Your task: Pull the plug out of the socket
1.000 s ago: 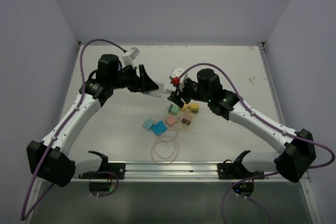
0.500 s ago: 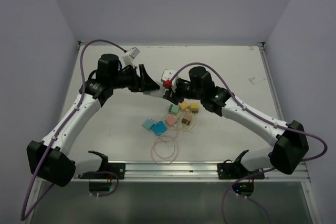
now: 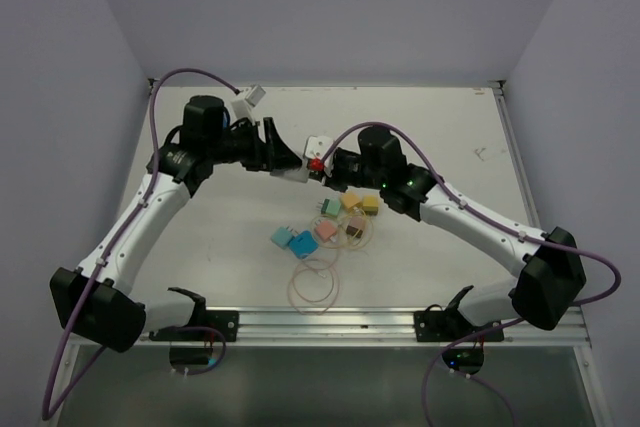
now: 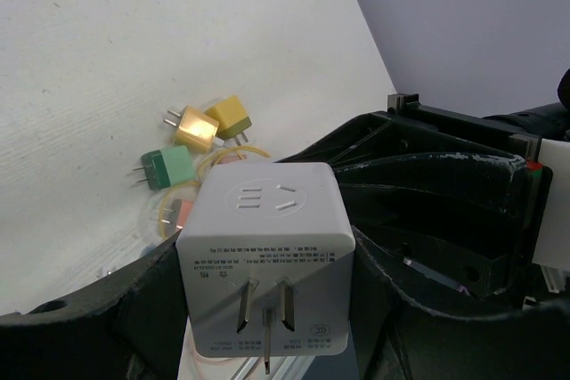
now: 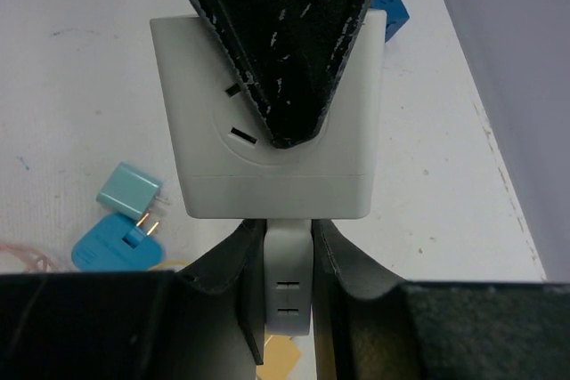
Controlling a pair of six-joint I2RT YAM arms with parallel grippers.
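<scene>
From above, the left gripper (image 3: 283,159) and right gripper (image 3: 326,171) meet over the far middle of the table (image 3: 450,127), the socket (image 3: 299,173) between them. The left wrist view shows its jaws clamped on the socket; the right wrist view shows its jaws pinched on the plug (image 5: 289,284), seated in the socket, so the grasping looks done and the next move, I judge, calls for a straight pull apart

One white plastic cube socket (image 4: 258,255), one white plug (image 5: 289,287). At six o'clock: two blue plugs (image 3: 303,244), two yellow (image 3: 351,201), one green (image 3: 330,207), one pink (image 3: 325,230), one brown.
</scene>
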